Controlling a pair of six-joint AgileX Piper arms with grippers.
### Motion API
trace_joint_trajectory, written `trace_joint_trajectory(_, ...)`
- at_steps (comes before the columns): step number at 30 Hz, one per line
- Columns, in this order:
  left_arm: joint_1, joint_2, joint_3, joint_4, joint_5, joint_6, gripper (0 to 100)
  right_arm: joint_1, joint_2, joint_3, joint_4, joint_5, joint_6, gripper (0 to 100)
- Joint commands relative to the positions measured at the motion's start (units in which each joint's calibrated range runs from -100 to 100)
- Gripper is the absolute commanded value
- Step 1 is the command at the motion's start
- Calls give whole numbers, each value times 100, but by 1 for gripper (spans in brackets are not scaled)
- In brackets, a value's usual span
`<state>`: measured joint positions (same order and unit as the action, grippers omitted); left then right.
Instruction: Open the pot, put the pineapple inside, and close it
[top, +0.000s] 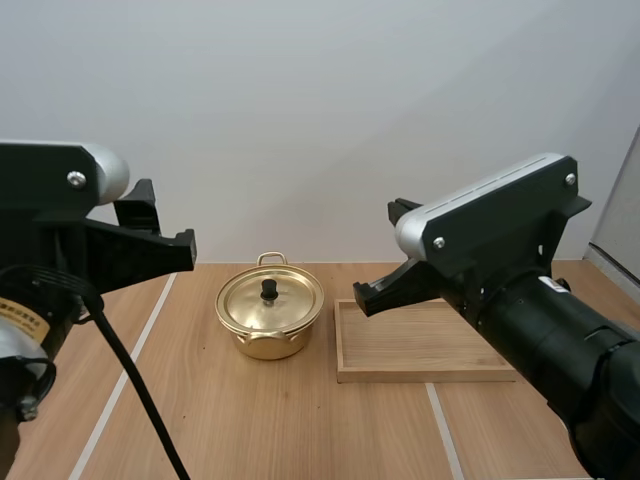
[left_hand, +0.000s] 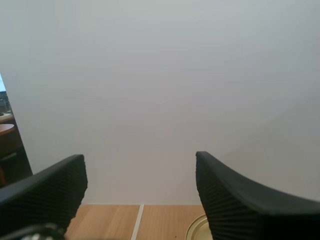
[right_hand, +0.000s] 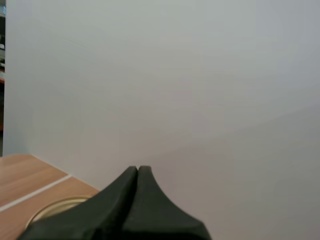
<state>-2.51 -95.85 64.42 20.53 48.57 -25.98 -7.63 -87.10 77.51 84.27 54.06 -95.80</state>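
We find the round, brass-coloured metal pot (top: 268, 328) on the wooden table (top: 250, 420), near the flat rectangular wooden tray (top: 420, 375). Its shiny lid (top: 270, 302) is seated, with a black knob (top: 269, 289) at the centre. Our left gripper (left_hand: 140, 167) gapes wide, ribbed faces bare and empty. Our right gripper (right_hand: 138, 171) is closed into one wedge, empty.

Before me lies a shallow rectangular tray of pale wood with a low raised rim (top: 420, 345), flat on a light-brown wood-grain table top (top: 300, 420), its long sides running across my view. A thin white stripe (top: 445, 435) set into the table runs from the tray's near edge toward me. A second white stripe (top: 130, 370) slants along the table well to the left of the tray. Behind the tray, at the table's far edge, stands a plain greyish-white wall (top: 320, 120).
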Motion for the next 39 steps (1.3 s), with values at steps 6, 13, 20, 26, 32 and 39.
trace_joint_trajectory(6, -22, -29, 476, 551, 1085, -148, 100, -120, -60, 535, -367, -536, 997, 0)
trace_joint_trajectory(13, -22, -29, 476, 484, 787, -287, 100, -161, -60, 535, -2184, -519, 2565, 0)
trace_joint_trajectory(20, -15, -29, 1352, 586, -624, -671, 100, -86, 106, 535, -3120, -581, 4114, 0)
trace_joint_trajectory(26, -15, -29, 2591, 591, -2023, -671, 100, 36, 130, 535, -3950, -832, 4118, 0)
trace_joint_trajectory(32, -15, -29, 2990, 580, -1678, -990, 100, 441, 130, 535, -4760, -872, 4809, 0)
trace_joint_trajectory(39, 2, -29, 2990, 493, -1097, -1304, 100, 881, -61, 546, -5860, -886, 5061, 0)
